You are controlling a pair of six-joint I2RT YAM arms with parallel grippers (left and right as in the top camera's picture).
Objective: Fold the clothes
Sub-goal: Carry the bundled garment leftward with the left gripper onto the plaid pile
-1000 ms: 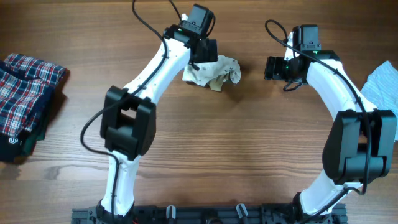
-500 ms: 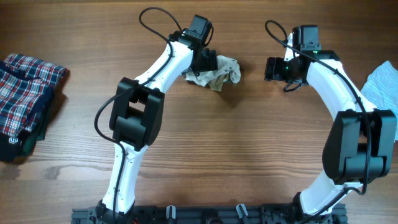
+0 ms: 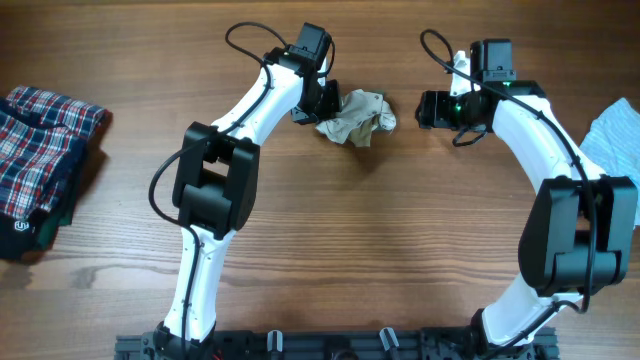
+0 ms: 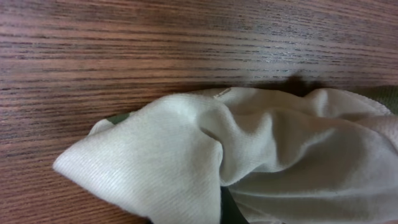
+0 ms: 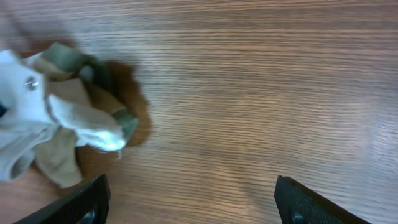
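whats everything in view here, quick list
crumpled cloth: 1, cream with olive trim, top centre of the table, between the two tools
plaid garment: 1, red, navy and white check, bunched at the left edge
light blue cloth: 1, pale blue, right edge, partly out of frame
table: 1, brown wood grain, under everything
left arm: 1, white and black, reaching to the cloth's left side
right arm: 1, white and black, reaching in from the right
left tool: 1, black, at the cloth's left edge; its grip is hidden
right tool: 1, black, open, right of the cloth and apart from it
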